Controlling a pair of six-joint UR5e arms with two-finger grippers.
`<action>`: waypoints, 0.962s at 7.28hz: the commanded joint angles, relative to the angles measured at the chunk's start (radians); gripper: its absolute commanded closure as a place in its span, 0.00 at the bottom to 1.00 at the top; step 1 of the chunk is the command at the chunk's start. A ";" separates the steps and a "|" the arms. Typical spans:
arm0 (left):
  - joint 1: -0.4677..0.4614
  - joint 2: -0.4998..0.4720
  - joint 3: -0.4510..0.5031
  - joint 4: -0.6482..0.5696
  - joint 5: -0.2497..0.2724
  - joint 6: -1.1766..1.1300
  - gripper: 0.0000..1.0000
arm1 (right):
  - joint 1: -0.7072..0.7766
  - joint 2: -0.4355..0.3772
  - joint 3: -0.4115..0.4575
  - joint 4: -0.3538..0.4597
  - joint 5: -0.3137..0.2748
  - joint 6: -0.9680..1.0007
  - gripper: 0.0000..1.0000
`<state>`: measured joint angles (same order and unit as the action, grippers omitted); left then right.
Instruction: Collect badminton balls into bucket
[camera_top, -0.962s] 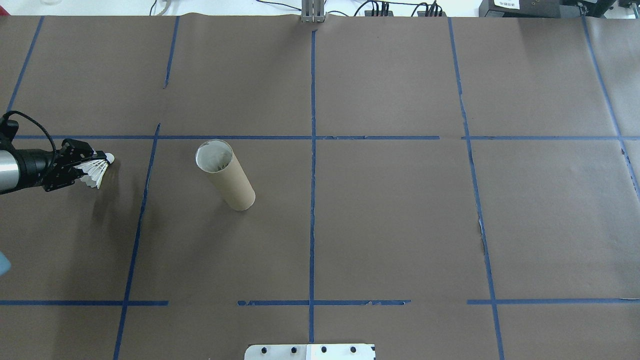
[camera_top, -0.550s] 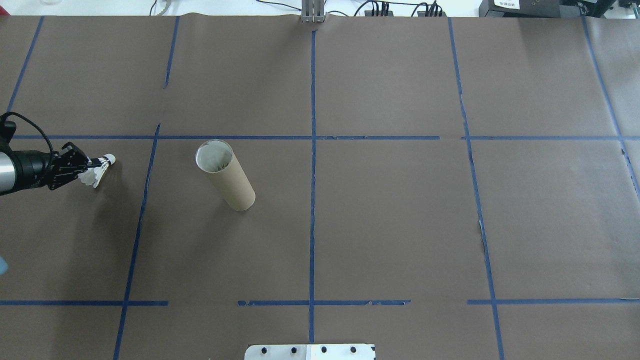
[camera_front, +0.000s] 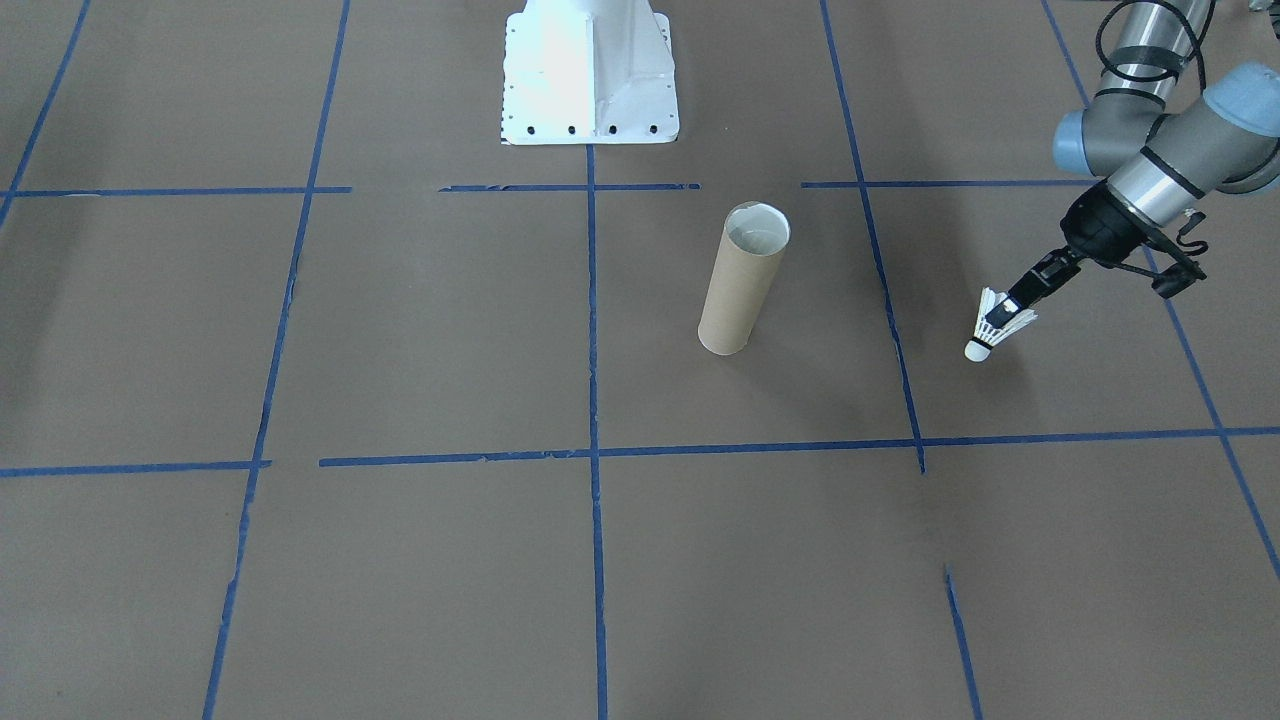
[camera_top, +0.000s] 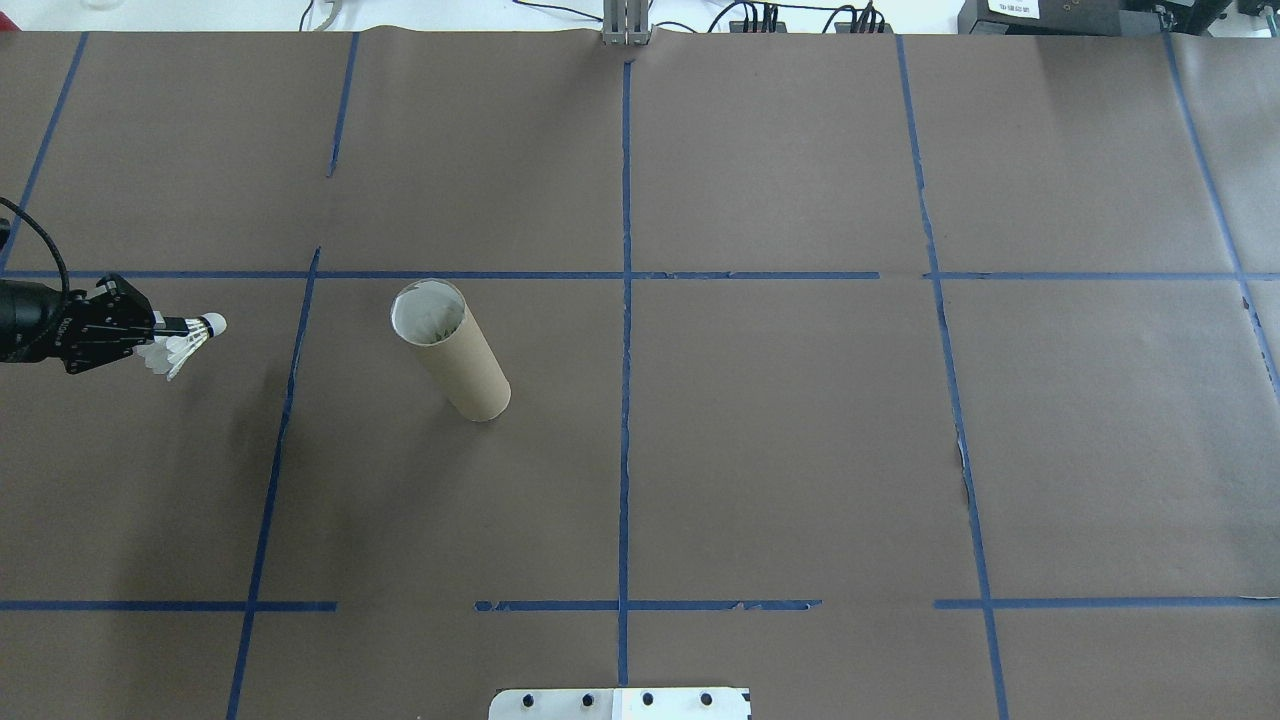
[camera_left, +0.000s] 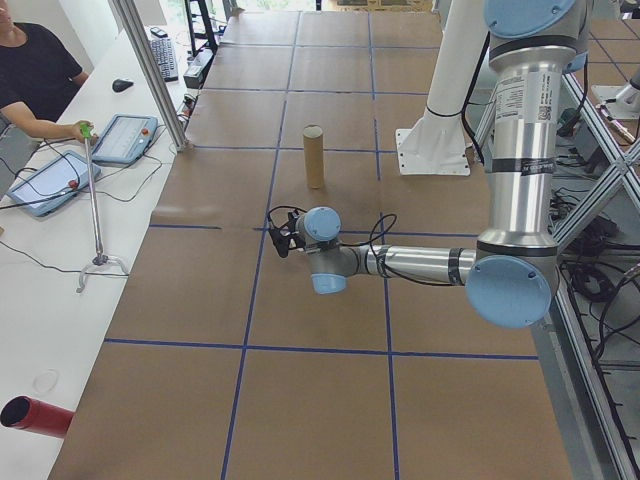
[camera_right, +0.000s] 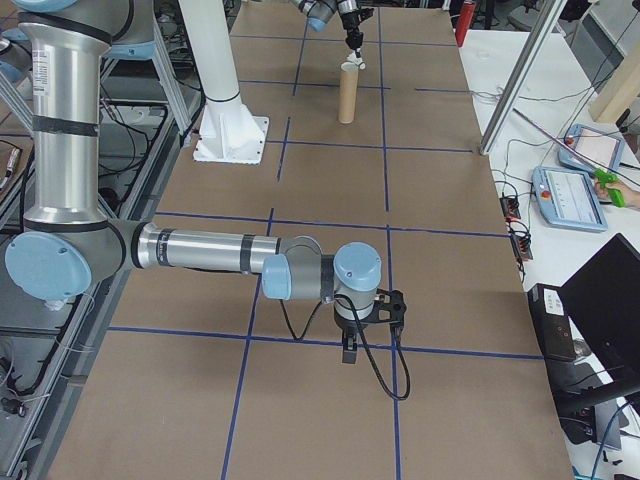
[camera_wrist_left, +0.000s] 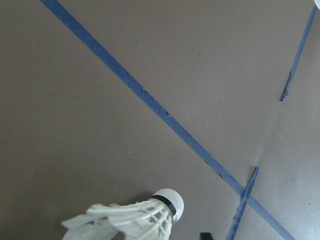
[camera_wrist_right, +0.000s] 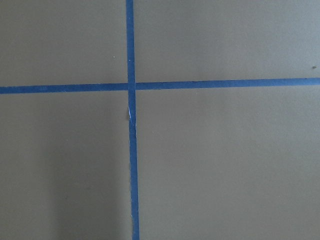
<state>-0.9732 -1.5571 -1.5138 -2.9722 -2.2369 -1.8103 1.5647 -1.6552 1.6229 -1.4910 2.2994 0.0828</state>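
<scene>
A white feather shuttlecock (camera_top: 188, 343) hangs cork-tip down above the brown table, with my left gripper (camera_top: 178, 326) shut on its skirt. The front view shows the shuttlecock (camera_front: 990, 329) under the left gripper (camera_front: 1018, 302), well clear of the surface. In the left wrist view the shuttlecock (camera_wrist_left: 134, 220) fills the bottom edge. The tan cardboard bucket (camera_top: 452, 352) stands upright to the gripper's right, its pale inside showing; the same bucket (camera_front: 741, 282) stands apart from the shuttlecock. My right gripper (camera_right: 350, 350) shows only in the left and right side views, low over the table, and I cannot tell its state.
Blue tape lines (camera_top: 625, 300) cross the brown paper cover. The white robot base (camera_front: 590, 75) sits at the table's robot side. A person (camera_left: 30, 70) sits at a white side bench with tablets (camera_left: 125, 138) and a stand.
My left arm has drawn back toward the overhead view's left edge. The shuttlecock stays in its grip and has shifted slightly left, its skirt looking narrower.
</scene>
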 joint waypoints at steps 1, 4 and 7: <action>-0.080 -0.003 -0.084 0.062 -0.156 0.058 1.00 | 0.000 0.000 0.000 0.000 0.000 0.000 0.00; -0.133 0.005 -0.424 0.514 -0.214 0.331 1.00 | 0.000 0.000 0.000 0.000 0.000 0.000 0.00; -0.137 0.005 -0.722 0.934 -0.211 0.503 1.00 | 0.000 0.000 0.000 0.000 -0.002 0.000 0.00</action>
<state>-1.1094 -1.5527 -2.1156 -2.2013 -2.4496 -1.3796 1.5647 -1.6551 1.6229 -1.4910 2.2992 0.0829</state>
